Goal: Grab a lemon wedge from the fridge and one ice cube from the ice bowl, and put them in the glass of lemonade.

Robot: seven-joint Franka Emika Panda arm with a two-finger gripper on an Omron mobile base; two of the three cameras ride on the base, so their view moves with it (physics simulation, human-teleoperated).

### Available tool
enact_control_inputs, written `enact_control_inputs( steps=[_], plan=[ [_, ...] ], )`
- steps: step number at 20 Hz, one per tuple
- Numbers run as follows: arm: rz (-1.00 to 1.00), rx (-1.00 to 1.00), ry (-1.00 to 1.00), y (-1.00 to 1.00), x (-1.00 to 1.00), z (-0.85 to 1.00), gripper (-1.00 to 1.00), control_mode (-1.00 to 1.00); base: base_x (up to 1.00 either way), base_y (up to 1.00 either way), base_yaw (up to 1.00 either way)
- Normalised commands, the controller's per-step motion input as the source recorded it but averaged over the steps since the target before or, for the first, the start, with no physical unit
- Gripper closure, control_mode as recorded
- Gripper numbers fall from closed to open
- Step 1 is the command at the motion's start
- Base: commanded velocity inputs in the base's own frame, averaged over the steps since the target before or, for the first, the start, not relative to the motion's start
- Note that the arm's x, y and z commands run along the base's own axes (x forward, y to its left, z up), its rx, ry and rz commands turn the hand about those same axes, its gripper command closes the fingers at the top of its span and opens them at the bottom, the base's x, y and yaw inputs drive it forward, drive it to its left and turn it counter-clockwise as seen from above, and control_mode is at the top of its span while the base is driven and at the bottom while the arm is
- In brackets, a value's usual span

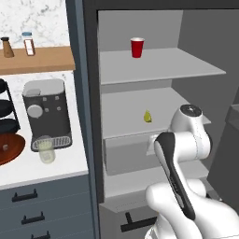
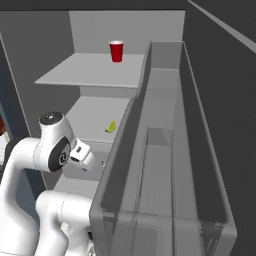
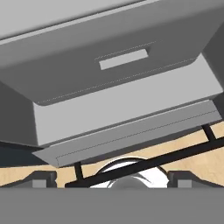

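Note:
The fridge (image 1: 93,93) stands open. On its middle shelf lies the small yellow lemon wedge (image 1: 147,116) (image 2: 111,126). My gripper (image 3: 112,179) is open, its dark fingertips (image 3: 41,179) wide apart with nothing between them. It faces the pale grey drawer front (image 3: 122,96) below that shelf. My white hand (image 2: 82,154) hangs just below and in front of the wedge's shelf. Left of the fridge, the glass of lemonade (image 1: 45,150) stands on the white counter. The reddish-brown ice bowl (image 1: 18,144) sits at the left edge, and a tiny pale ice cube (image 1: 5,147) lies in it.
A red cup (image 1: 137,47) stands on the fridge's top shelf. A grey coffee machine (image 1: 46,109) sits right behind the glass, with a black tiered rack (image 1: 5,109) at its left. The open fridge door with its deep bins (image 2: 165,150) walls off my right side.

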Motion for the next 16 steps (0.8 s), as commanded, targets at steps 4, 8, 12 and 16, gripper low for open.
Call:
enact_control_inputs(
  steps=[4,8,12,16],
  plan=[
    [0.0,0.0,-0.17,-0.13,0.34,0.0,-1.0,-1.0,0.0,0.0,0.0],
    [0.0,-0.01,-0.16,-0.06,0.34,0.0,-1.0,-1.0,0.0,0.0,0.0],
    [0.0,0.0,-0.06,-0.08,0.47,0.0,-1.0,-1.0,0.0,0.0,0.0],
    [0.0,-0.05,-0.06,-0.04,0.51,0.01,-1.0,-1.0,0.0,0.0,0.0]
  ],
)
